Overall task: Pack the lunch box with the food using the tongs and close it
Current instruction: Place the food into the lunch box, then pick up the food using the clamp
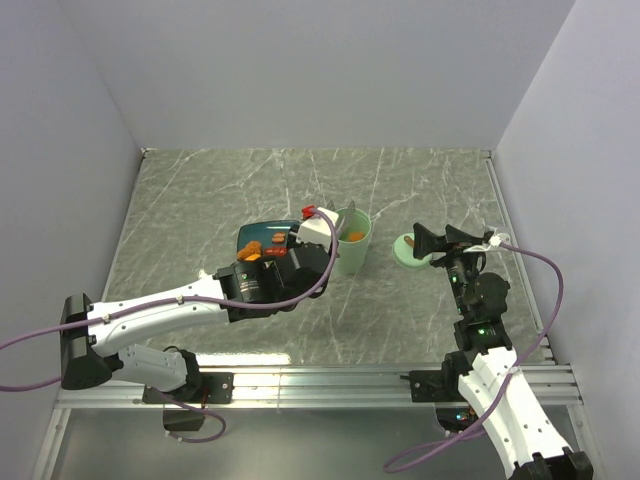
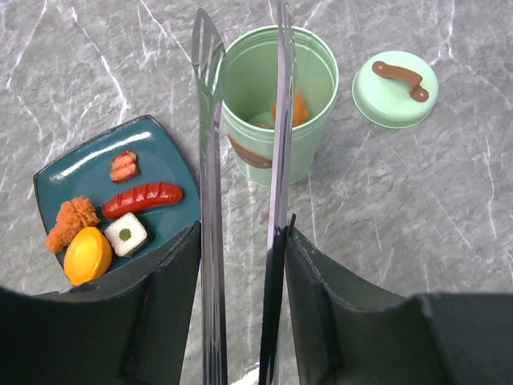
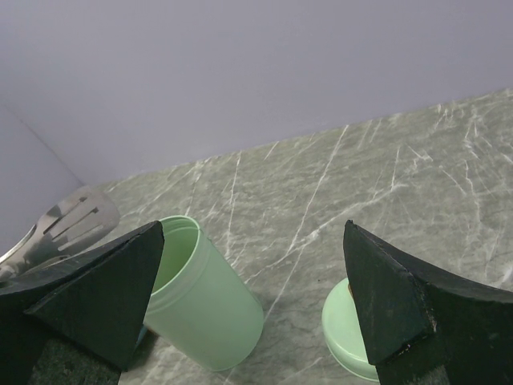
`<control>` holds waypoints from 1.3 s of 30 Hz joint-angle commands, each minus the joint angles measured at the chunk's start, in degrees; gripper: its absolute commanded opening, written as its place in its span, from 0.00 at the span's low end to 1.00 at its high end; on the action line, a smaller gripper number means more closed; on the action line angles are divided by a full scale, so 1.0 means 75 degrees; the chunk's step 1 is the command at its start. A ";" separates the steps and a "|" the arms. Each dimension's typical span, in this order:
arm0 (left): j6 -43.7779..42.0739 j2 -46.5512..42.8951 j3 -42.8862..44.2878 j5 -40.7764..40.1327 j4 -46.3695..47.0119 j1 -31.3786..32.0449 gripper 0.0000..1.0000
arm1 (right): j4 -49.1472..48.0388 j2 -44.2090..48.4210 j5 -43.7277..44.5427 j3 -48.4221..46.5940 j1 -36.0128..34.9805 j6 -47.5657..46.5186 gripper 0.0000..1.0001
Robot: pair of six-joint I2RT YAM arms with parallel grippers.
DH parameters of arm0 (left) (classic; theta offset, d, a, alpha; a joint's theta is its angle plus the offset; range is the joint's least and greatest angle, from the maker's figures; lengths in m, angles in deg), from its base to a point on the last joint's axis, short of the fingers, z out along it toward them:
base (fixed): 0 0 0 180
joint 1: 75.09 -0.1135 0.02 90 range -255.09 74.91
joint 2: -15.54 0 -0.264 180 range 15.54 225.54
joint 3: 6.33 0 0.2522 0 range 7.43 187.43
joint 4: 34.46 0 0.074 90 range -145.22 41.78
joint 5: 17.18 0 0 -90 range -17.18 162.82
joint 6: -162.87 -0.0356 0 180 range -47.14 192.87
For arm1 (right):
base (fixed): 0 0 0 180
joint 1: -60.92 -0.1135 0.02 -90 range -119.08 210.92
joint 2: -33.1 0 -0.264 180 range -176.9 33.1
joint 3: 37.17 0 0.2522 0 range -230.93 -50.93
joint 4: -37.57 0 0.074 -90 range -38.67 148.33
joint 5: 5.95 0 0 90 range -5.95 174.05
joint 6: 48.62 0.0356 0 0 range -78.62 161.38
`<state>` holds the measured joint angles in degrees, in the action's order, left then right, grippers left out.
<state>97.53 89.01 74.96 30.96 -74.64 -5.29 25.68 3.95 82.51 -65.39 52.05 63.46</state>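
Mid-table, lunch box (image 1: 352, 240) stands upright and open, one orange food piece (image 2: 290, 108) inside. Lid (image 2: 394, 88) just right of it, handle up. Left gripper (image 2: 240, 249) fingers pinch the tongs (image 2: 210, 160), tong tips apart at the box's mouth. Five food pieces (image 2: 143, 197) on teal plate (image 2: 84, 172), left. Right gripper (image 3: 252, 233) fingers spread wide above lid.

Grey-green marbled tabletop (image 1: 200, 200), veined in white under even light. Boxed in by plain pale lavender walls (image 1: 320, 70) on three sides. Aluminium rail (image 1: 330, 385) along the near edge.

Upright open lunch box (image 2: 309, 148), lid (image 2: 394, 92) beside
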 commanded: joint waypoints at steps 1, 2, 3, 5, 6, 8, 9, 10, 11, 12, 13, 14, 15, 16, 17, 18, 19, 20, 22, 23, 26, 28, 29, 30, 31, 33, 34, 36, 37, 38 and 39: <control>-0.0101 -0.0058 0.0360 -0.0183 0.0393 0.0045 0.50 | -0.0178 -0.0040 -0.0005 0.0053 -0.0049 0.0008 1.00; -0.0078 -0.0058 0.0360 -0.0253 0.0381 0.0033 0.50 | -0.0178 -0.0040 -0.0005 0.0053 -0.0037 0.0008 1.00; -0.0043 -0.0070 0.0360 -0.0335 0.0346 0.0033 0.50 | -0.0189 -0.0051 -0.0005 0.0053 -0.0037 0.0008 1.00; 0.0167 -0.0163 0.0348 -0.0708 0.0078 0.0033 0.50 | -0.0189 -0.0051 -0.0005 0.0041 -0.0049 0.0008 1.00; 0.0273 -0.0221 0.0302 -0.0885 -0.0074 0.0033 0.50 | -0.0201 -0.0063 -0.0005 0.0041 -0.0037 0.0008 1.00; 0.0752 -0.0431 0.0208 -0.1445 -0.0425 0.0033 0.50 | -0.0213 -0.0075 -0.0017 0.0041 -0.0049 0.0008 1.00; 0.1218 -0.0503 0.0115 -0.1611 -0.0926 0.0022 0.50 | -0.0201 -0.0086 -0.0017 0.0029 -0.0049 0.0020 1.00; 0.1467 -0.0608 0.0067 -0.1752 -0.1152 -0.0013 0.50 | -0.0213 -0.0098 -0.0029 0.0041 -0.0049 0.0008 1.00; 0.1689 -0.0841 -0.0014 -0.1846 -0.1398 -0.0060 0.51 | -0.0225 -0.0110 -0.0041 0.0029 -0.0049 0.0008 1.00; 0.1889 -0.0982 -0.0224 -0.1917 -0.1725 -0.0095 0.51 | -0.0236 -0.0110 -0.0064 0.0029 -0.0049 -0.0003 1.00; 0.2285 -0.1123 -0.0354 -0.1929 -0.1902 -0.0247 0.51 | -0.0236 -0.0122 -0.0064 0.0029 -0.0049 0.0008 1.00; 0.2463 -0.1391 -0.0494 -0.1918 -0.2020 -0.0352 0.52 | -0.0260 -0.0110 -0.0076 0.0029 -0.0037 0.0008 1.00; 0.2616 -0.1522 -0.0797 -0.1790 -0.2091 -0.0470 0.52 | -0.0260 -0.0122 -0.0087 0.0041 -0.0037 0.0008 1.00; 0.2780 -0.1639 -0.0951 -0.1673 -0.2091 -0.0622 0.52 | -0.0271 -0.0122 -0.0122 0.0029 -0.0037 0.0008 1.00; 0.2770 -0.1791 -0.1092 -0.1521 -0.2045 -0.0960 0.52 | -0.0283 -0.0156 -0.0146 0.0029 -0.0049 0.0008 1.00; 0.2654 -0.1827 -0.1325 -0.1125 -0.1963 -0.1149 0.52 | -0.0318 -0.0168 -0.0181 0.0018 -0.0037 0.0020 1.00; 0.2583 -0.1828 -0.1421 -0.0970 -0.1835 -0.1498 0.53 | -0.0330 -0.0215 -0.0228 0.0018 -0.0037 0.0020 1.00; 0.2548 -0.1735 -0.1514 -0.0818 -0.1822 -0.1618 0.53 | -0.0330 -0.0227 -0.0251 0.0018 -0.0037 0.0020 1.00; 0.2477 -0.1431 -0.1539 -0.0594 -0.1926 -0.1899 0.53 | -0.0354 -0.0262 -0.0286 0.0029 -0.0037 0.0032 1.00; 0.2477 -0.1336 -0.1539 -0.0524 -0.1962 -0.1958 0.53 | -0.0354 -0.0251 -0.0287 0.0029 -0.0049 0.0032 1.00; 0.2243 -0.1031 -0.1644 -0.0032 -0.1811 -0.2169 0.54 | -0.0342 -0.0227 -0.0287 0.0041 -0.0049 0.0032 1.00; 0.2207 -0.0867 -0.1668 0.0051 -0.1845 -0.2275 0.54 | -0.0342 -0.0204 -0.0287 0.0053 -0.0049 0.0032 1.00; 0.2254 -0.0693 -0.1633 -0.0007 -0.1996 -0.2287 0.54 | -0.0342 -0.0204 -0.0287 0.0053 -0.0049 0.0032 1.00; 0.2335 -0.0633 -0.1621 -0.0031 -0.2032 -0.2322 0.55 | -0.0342 -0.0204 -0.0287 0.0053 -0.0037 0.0032 1.00; 0.2325 -0.0586 -0.1621 0.0027 -0.2044 -0.2369 0.55 | -0.0342 -0.0215 -0.0298 0.0053 -0.0037 0.0043 1.00; 0.2313 -0.0574 -0.1644 0.0086 -0.2044 -0.2381 0.55 | -0.0342 -0.0227 -0.0298 0.0053 -0.0037 0.0043 1.00; 0.2324 -0.0550 -0.1667 0.0098 -0.2068 -0.2393 0.56 | -0.0353 -0.0250 -0.0298 0.0041 -0.0049 0.0043 1.00; 0.2441 -0.0492 -0.1656 0.0075 -0.2277 -0.2393 0.56 | -0.0342 -0.0262 -0.0298 0.0041 -0.0049 0.0032 1.00; 0.2488 -0.0422 -0.1644 0.0063 -0.2325 -0.2381 0.56 | -0.0330 -0.0274 -0.0298 0.0029 -0.0037 0.0032 1.00; 0.2593 -0.0398 -0.1633 0.0016 -0.2395 -0.2393 0.56 | -0.0342 -0.0286 -0.0298 0.0029 -0.0049 0.0032 1.00; 0.2652 -0.0351 -0.1609 -0.0007 -0.2582 -0.2381 0.56 | -0.0342 -0.0286 -0.0287 0.0029 -0.0037 0.0032 1.00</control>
<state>115.34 85.58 62.30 31.15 -91.31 -22.95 25.22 2.01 80.96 -65.39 52.05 63.46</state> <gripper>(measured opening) 0.560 0.996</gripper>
